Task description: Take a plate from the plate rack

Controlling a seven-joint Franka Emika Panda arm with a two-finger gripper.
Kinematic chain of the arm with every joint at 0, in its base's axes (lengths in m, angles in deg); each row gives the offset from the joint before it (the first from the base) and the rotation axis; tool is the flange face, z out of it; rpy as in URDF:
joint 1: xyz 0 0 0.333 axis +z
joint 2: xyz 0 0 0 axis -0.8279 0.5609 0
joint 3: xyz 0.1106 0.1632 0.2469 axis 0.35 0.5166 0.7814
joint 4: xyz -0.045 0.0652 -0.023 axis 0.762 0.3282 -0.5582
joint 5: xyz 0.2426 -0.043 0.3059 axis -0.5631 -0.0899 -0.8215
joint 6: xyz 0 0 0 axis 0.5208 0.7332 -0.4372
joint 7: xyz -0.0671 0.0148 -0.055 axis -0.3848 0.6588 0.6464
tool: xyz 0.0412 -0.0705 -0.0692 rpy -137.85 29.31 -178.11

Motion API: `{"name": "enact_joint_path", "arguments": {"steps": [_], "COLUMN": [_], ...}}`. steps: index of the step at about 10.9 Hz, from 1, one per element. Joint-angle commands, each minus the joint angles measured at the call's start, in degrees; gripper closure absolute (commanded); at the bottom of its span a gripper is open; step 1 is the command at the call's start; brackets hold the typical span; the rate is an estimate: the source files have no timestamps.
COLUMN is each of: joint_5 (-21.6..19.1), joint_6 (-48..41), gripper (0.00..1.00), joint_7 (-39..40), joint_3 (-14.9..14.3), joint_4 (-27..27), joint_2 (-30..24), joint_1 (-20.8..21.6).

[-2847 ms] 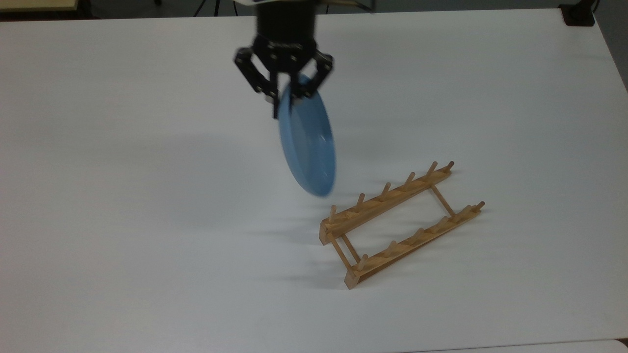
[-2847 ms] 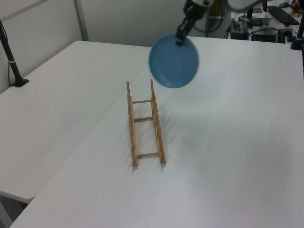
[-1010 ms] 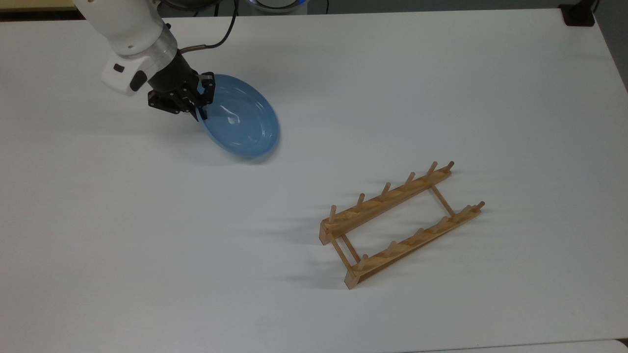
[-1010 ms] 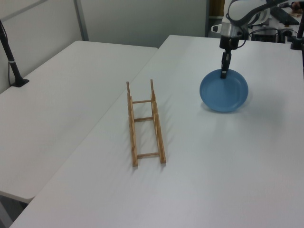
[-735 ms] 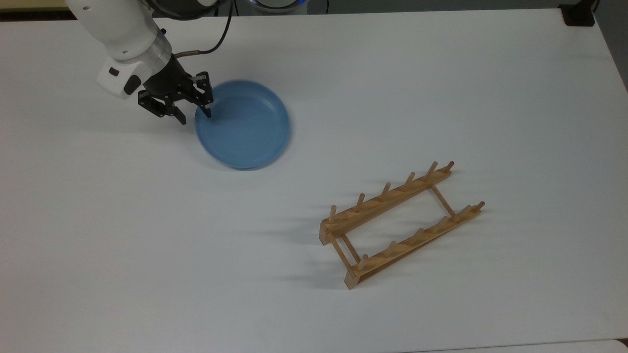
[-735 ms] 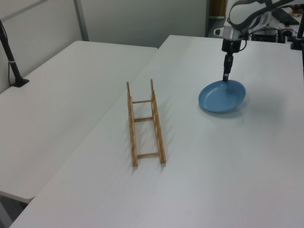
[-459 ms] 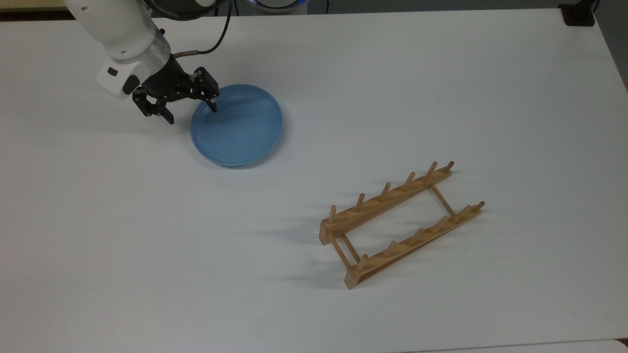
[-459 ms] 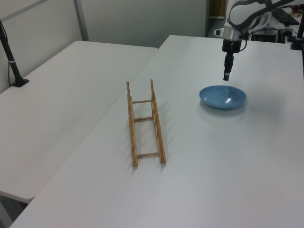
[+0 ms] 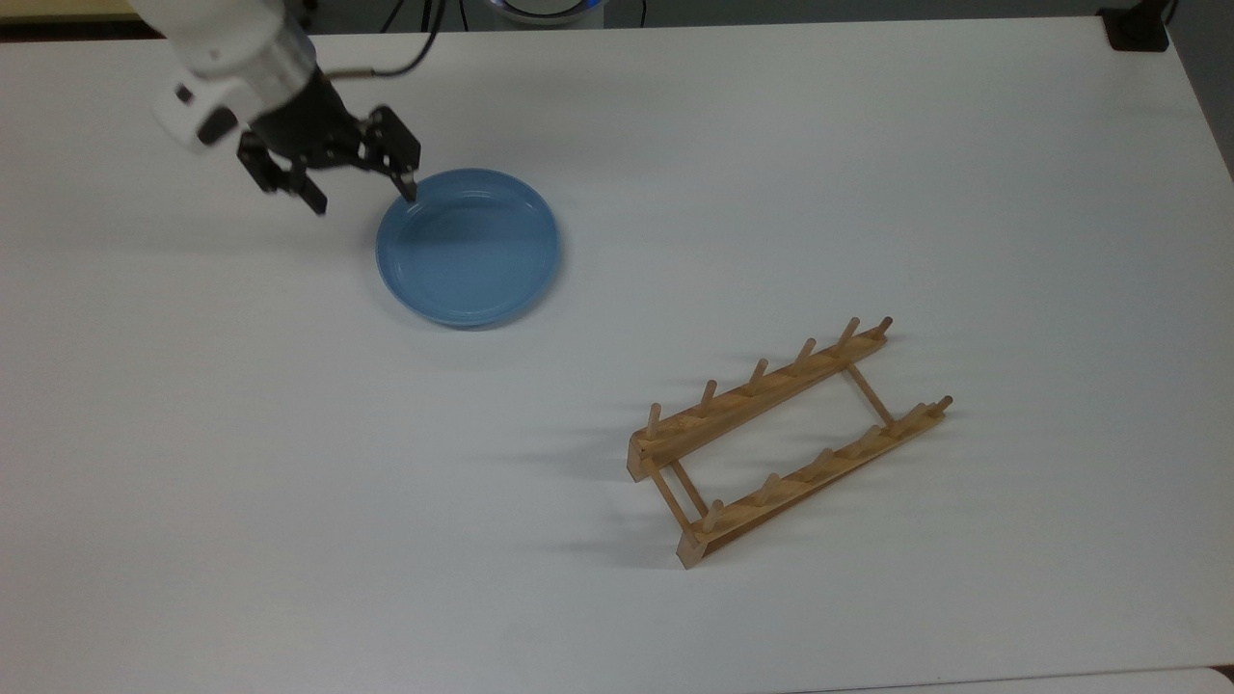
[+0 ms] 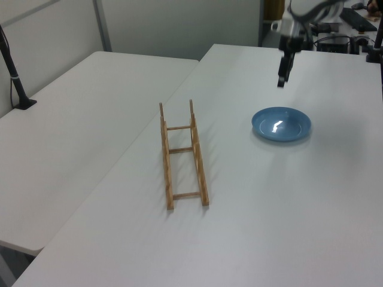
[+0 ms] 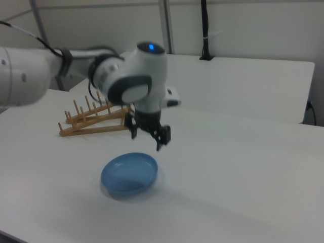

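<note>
Plate [image 9: 468, 248] flat on the white table [image 9: 868, 173], light blue, raised rim, well apart from the plate rack [image 9: 786, 439] at about four o'clock in the top view. Gripper [image 9: 362, 196] above the plate's ten o'clock edge, fingers spread, holding nothing, seemingly clear of the rim. Blue light on the arm's joint [image 11: 150, 48] in the right view.

Worktop [image 10: 251, 227] was plain white, matte, evenly lit. A second white table [image 10: 78, 137] stood just beside it, a narrow seam between. A black post [image 10: 13, 72] was clamped at that table's far edge. Pale partition walls [image 10: 167, 24] stood behind both tables.
</note>
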Motion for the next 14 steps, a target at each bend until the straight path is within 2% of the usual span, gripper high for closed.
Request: {"name": "enact_joint_path", "arguments": {"steps": [1,3,4,6,7,8,9,11,14], "joint_5": [0.9,1.2,1.0,1.2,1.2,1.4,3.6,13.0,14.5], "joint_6": [-11.5,-17.3,-20.3,-21.7,-21.7,-21.3,-20.9,-16.3,-16.1], "gripper": [0.00,0.00,0.00,0.00,0.00,0.00,0.00,0.00,0.00], "joint_7": [-16.7,-19.7,-20.4,-28.0,-29.3,-29.6,-29.2,-25.0,-19.0], "joint_3": [-0.2,-0.8,-2.3,-9.0,-11.3,-11.7,-11.4,-10.2,-10.0], "joint_4": [7.9,11.8,13.0,13.9,14.5,14.7,14.7,14.4,14.6], "joint_2": [-5.9,-9.2,-10.6,-12.5,-13.1,-13.1,-13.1,-12.4,-12.3], "joint_1": [0.8,1.0,2.3,10.5,13.7,15.4,16.4,18.9,18.6]}}
